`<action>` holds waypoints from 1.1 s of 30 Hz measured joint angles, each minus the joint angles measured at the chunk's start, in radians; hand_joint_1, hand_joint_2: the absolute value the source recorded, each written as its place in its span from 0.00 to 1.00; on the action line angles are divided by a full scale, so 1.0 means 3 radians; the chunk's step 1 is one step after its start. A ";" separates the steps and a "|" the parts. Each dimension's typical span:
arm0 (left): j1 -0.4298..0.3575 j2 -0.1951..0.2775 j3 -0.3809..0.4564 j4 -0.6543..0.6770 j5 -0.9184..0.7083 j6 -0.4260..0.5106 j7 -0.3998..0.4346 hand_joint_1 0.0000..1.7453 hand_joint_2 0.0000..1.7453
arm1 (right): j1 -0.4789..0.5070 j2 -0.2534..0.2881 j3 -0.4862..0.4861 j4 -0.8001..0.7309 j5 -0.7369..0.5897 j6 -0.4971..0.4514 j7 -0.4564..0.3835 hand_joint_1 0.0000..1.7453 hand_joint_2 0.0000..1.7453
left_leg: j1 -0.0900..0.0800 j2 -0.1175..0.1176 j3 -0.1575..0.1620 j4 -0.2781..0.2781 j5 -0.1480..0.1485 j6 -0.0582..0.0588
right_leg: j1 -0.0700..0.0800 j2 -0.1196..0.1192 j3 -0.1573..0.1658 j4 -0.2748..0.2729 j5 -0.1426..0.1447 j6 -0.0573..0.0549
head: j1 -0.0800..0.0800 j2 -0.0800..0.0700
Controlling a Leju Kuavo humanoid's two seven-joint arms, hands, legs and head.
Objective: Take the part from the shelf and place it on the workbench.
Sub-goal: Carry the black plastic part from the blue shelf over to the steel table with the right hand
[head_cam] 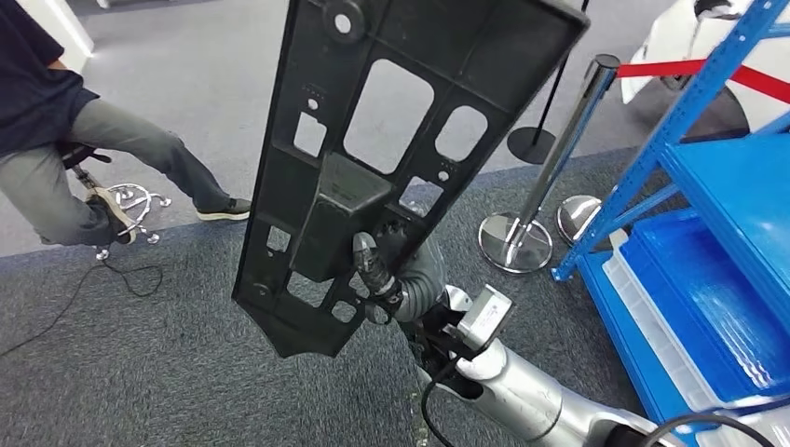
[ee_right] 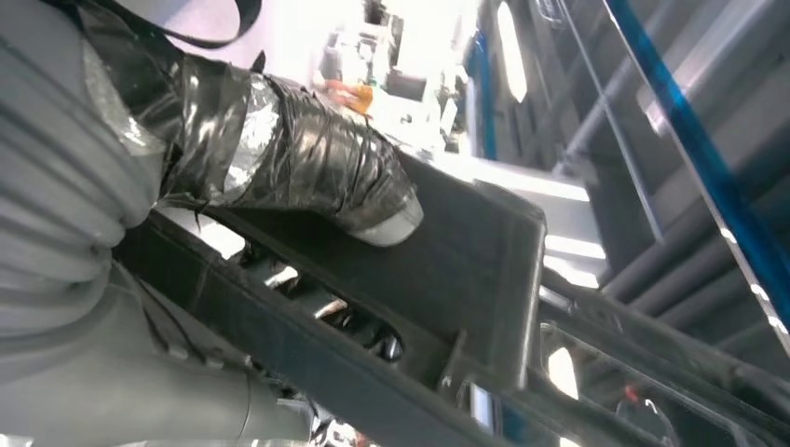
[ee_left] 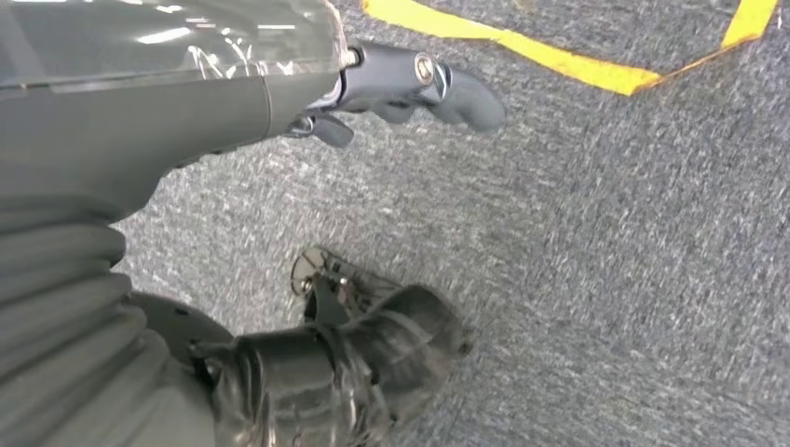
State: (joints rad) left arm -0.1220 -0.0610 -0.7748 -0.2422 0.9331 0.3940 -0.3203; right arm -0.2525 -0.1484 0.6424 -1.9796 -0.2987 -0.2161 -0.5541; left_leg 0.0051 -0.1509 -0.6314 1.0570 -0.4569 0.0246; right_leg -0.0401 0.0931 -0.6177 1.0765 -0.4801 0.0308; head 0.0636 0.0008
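The head view shows most of the black part point(head_cam: 391, 140) standing tall above the right robot hand point(head_cam: 387, 270), which grips its lower end. The left robot hand point(ee_left: 410, 88) hangs empty, fingers apart, over the carpet point(ee_left: 606, 261).

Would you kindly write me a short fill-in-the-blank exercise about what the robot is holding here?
1. The black part is held by the robot's ____ hand.
2. The shelf frame is coloured ____.
3. The left hand hangs over grey ____.
Missing words: right; blue; carpet.
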 joint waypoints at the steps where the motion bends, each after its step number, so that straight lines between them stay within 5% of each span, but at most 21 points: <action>1: 0.0004 0.0003 -0.0006 0.0000 0.0000 0.0000 0.0000 0.00 1.00 | -0.0001 0.0000 0.0000 -0.0001 0.0000 0.0000 0.0000 1.00 1.00 | 0.0010 -0.0036 -0.0015 -0.0004 0.0003 -0.0013 | 0.0000 -0.0041 0.0004 0.0004 0.0001 -0.0028 | 0.0000 0.0000; 2: 0.0012 0.0005 -0.0010 0.0000 0.0000 0.0000 0.0000 0.00 1.00 | -0.0004 0.0000 0.0000 -0.0001 0.0000 0.0001 0.0001 1.00 1.00 | 0.0010 -0.0019 -0.0025 0.0005 0.0000 -0.0026 | 0.0002 -0.0082 0.0017 -0.0006 0.0001 -0.0051 | 0.0000 0.0000; 4: 0.0019 0.0008 -0.0017 0.0000 0.0001 0.0001 0.0001 0.00 1.00 | -0.0011 0.0003 0.0000 -0.0001 0.0000 0.0003 0.0001 1.00 1.00 | -0.0002 0.0169 -0.0100 0.0154 -0.0067 -0.0053 | -0.0002 -0.0174 0.0054 -0.0028 -0.0006 -0.0092 | -0.0020 0.0000; 6: 0.0009 0.0005 -0.0023 0.0000 0.0001 0.0001 0.0001 0.00 1.00 | -0.0012 0.0004 0.0000 -0.0001 0.0001 0.0004 0.0000 1.00 1.00 | -0.0002 0.0403 -0.0305 0.0522 -0.0212 -0.0076 | 0.0020 -0.0278 0.0082 -0.0033 -0.0025 -0.0116 | -0.0038 0.0000; 8: 0.0003 0.0004 -0.0025 0.0000 0.0002 0.0000 0.0001 0.00 1.00 | -0.0008 0.0004 0.0000 0.0000 0.0002 0.0004 0.0001 1.00 1.00 | 0.0008 0.0474 -0.0489 0.0801 -0.0263 -0.0081 | 0.0041 -0.0392 0.0103 -0.0033 -0.0051 -0.0130 | -0.0039 0.0000; 10: 0.0008 0.0004 -0.0026 0.0000 0.0004 0.0000 0.0001 0.00 1.00 | -0.0008 0.0004 0.0000 0.0000 0.0003 0.0004 0.0001 1.00 1.00 | 0.0004 0.0495 -0.0428 0.0630 -0.0096 -0.0055 | 0.0056 -0.0492 0.0136 -0.0033 -0.0080 -0.0132 | -0.0039 0.0000; 12: 0.0007 0.0004 -0.0027 0.0000 0.0006 0.0000 0.0001 0.00 1.00 | -0.0010 0.0004 0.0000 0.0000 0.0005 0.0004 0.0001 1.00 1.00 | -0.0031 0.0609 -0.0215 0.0200 0.0086 -0.0002 | 0.0068 -0.0577 0.0182 -0.0050 -0.0105 -0.0127 | -0.0039 0.0000; 14: -0.0004 0.0006 -0.0027 0.0000 0.0006 0.0000 0.0001 0.00 1.00 | -0.0012 0.0004 0.0000 -0.0001 0.0010 0.0002 0.0000 1.00 1.00 | -0.0079 0.0718 -0.0089 -0.0050 0.0132 0.0046 | 0.0069 -0.0648 0.0222 -0.0092 -0.0114 -0.0105 | -0.0039 0.0000; 17: -0.0001 0.0014 -0.0028 0.0000 0.0008 0.0000 0.0008 0.00 1.00 | -0.0015 0.0004 0.0000 0.0001 0.0026 -0.0010 0.0003 1.00 1.00 | -0.0090 0.0640 -0.0032 -0.0147 0.0154 0.0082 | 0.0064 -0.0724 0.0275 -0.0161 -0.0119 -0.0053 | -0.0037 0.0000; 19: 0.0008 0.0017 -0.0028 0.0000 0.0009 0.0001 0.0014 0.00 1.00 | -0.0021 0.0003 0.0000 0.0004 0.0042 -0.0017 0.0003 1.00 1.00 | -0.0065 0.0564 0.0049 -0.0250 0.0186 0.0091 | 0.0067 -0.0589 0.0260 -0.0071 -0.0184 -0.0034 | -0.0032 0.0000; 21: -0.0001 0.0017 -0.0029 0.0000 0.0011 0.0001 0.0018 0.00 1.00 | -0.0023 0.0003 0.0000 0.0008 0.0049 -0.0021 0.0002 1.00 1.00 | -0.0055 0.0489 0.0093 -0.0288 0.0191 0.0103 | 0.0071 -0.0384 0.0071 0.0297 -0.0340 -0.0034 | -0.0028 -0.0001; 23: -0.0016 0.0015 -0.0030 0.0000 0.0012 0.0000 0.0020 0.00 1.00 | -0.0014 0.0002 0.0000 0.0013 0.0050 -0.0021 0.0003 1.00 1.00 | -0.0052 0.0393 0.0094 -0.0264 0.0170 0.0114 | 0.0071 -0.0316 -0.0184 0.0689 -0.0444 -0.0029 | -0.0025 -0.0001; 24: -0.0017 0.0013 -0.0030 0.0000 0.0012 0.0000 0.0020 0.00 1.00 | -0.0008 0.0002 0.0000 0.0017 0.0050 -0.0021 0.0005 1.00 1.00 | -0.0048 0.0339 0.0094 -0.0241 0.0154 0.0110 | 0.0067 -0.0310 -0.0250 0.0743 -0.0407 -0.0021 | -0.0025 -0.0001; 26: -0.0009 0.0013 -0.0031 0.0000 0.0013 0.0000 0.0020 0.00 1.00 | -0.0007 0.0001 0.0000 0.0024 0.0050 -0.0020 0.0005 1.00 1.00 | -0.0027 0.0227 0.0090 -0.0165 0.0104 0.0082 | 0.0042 -0.0278 -0.0192 0.0481 -0.0157 0.0006 | -0.0024 -0.0001; 28: -0.0006 0.0014 -0.0031 0.0000 0.0015 0.0000 0.0021 0.00 1.00 | -0.0010 0.0000 0.0000 0.0031 0.0050 -0.0018 0.0009 1.00 1.00 | -0.0008 0.0132 0.0044 -0.0048 0.0039 0.0034 | -0.0001 -0.0092 -0.0057 0.0133 0.0000 0.0033 | -0.0020 -0.0001; 30: -0.0014 0.0017 -0.0031 0.0000 0.0017 0.0003 0.0022 0.00 1.00 | -0.0010 0.0001 0.0000 0.0035 0.0050 -0.0010 0.0012 1.00 1.00 | -0.0004 0.0058 -0.0031 0.0026 0.0008 -0.0003 | -0.0019 0.0053 -0.0030 0.0051 -0.0019 0.0012 | -0.0022 0.0000; 33: -0.0004 0.0022 -0.0031 0.0000 0.0020 0.0007 0.0024 0.00 1.00 | -0.0009 -0.0001 0.0000 0.0039 0.0044 0.0013 0.0019 1.00 1.00 | 0.0010 0.0006 -0.0084 0.0037 0.0015 -0.0038 | -0.0003 -0.0047 -0.0024 0.0056 -0.0026 -0.0069 | -0.0023 0.0000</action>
State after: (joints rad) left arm -0.1232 -0.0544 -0.7839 -0.2421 0.9392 0.3961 -0.3129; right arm -0.2552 -0.1487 0.6424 -1.9677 -0.2855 -0.2123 -0.5485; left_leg 0.0080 -0.1490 -0.6567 1.0680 -0.4523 0.0131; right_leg -0.0409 0.0791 -0.6249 1.0932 -0.4880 0.0102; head 0.0566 0.0008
